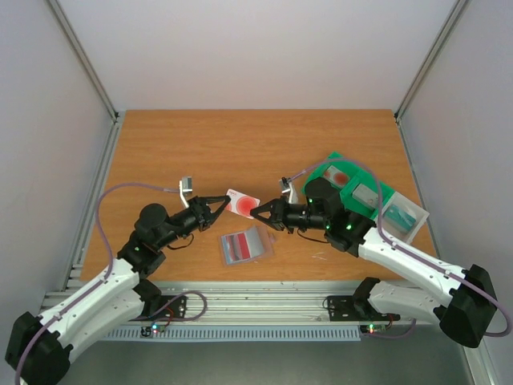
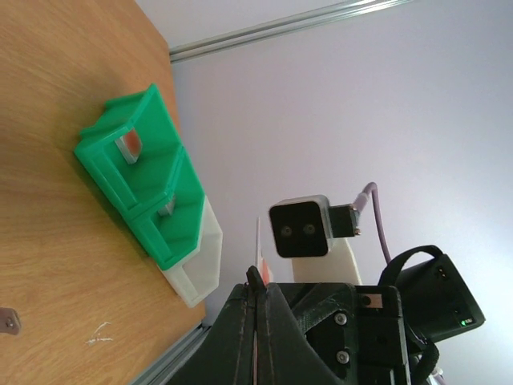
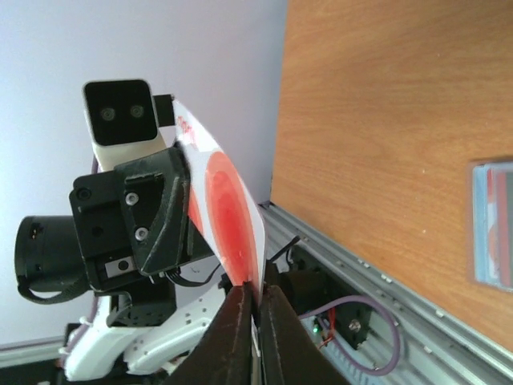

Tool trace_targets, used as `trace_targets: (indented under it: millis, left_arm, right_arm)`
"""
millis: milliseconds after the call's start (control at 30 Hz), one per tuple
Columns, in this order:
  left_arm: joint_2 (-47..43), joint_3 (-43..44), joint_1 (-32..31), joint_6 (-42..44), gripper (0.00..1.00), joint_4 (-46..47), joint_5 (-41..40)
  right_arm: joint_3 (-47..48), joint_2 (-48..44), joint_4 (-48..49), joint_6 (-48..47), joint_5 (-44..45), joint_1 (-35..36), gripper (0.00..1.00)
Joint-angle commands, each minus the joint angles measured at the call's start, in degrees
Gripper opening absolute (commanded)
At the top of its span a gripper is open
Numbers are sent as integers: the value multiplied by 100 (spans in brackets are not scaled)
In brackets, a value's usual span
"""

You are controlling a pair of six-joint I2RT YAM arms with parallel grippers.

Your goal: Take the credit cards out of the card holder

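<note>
While the left hand (image 1: 224, 201) pinches one end of the thin white card with a red round mark (image 1: 243, 203) at mid-frame, the right hand (image 1: 258, 212) grips its opposite edge.

Just behind the wallet (image 1: 243, 245), left and right jaws meet on a raised card (image 1: 240, 202), barring passage. Farther back the surface (image 1: 240, 144) lies open. A green tray (image 1: 357, 165) crowds its right.

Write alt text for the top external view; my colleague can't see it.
The left gripper and right gripper each pinch an end of one white card with a red mark, in mid-air. The card holder lies on the table nearby; a green tray stands at the right.
</note>
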Motion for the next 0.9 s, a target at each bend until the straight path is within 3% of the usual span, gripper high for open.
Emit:
trace_targets:
  millis: [0,100,167,233,367,600,867]
  left_arm:
    - [5,-109,-30,-3,0,446,-40]
    - [-81,-141,-29,13,2,330,-83]
    - [-163,-114,-30,76,10,44,-133]
    - [-236,-42,-29,183,23,-360,-126]
    - [-323,253,-30,566,58,-1322,-7]
    - [-316,664,-26,1311,99,-3050,49]
    - [-304,929,-22,1989,99,-4411,-172]
  right_arm:
    - [-1,42,215,-28,30,-19,2]
    - [2,14,215,-128,35,-19,1]
    - [27,-12,206,-249,63,-23,1]
    - [63,-73,57,-433,32,-34,1]
    - [336,-208,-745,-1008,-158,-219,1]
    - [707,-206,-1835,-1956,-776,-1384,1]
    - [1652,443,-3398,-3179,-991,-2917,1]
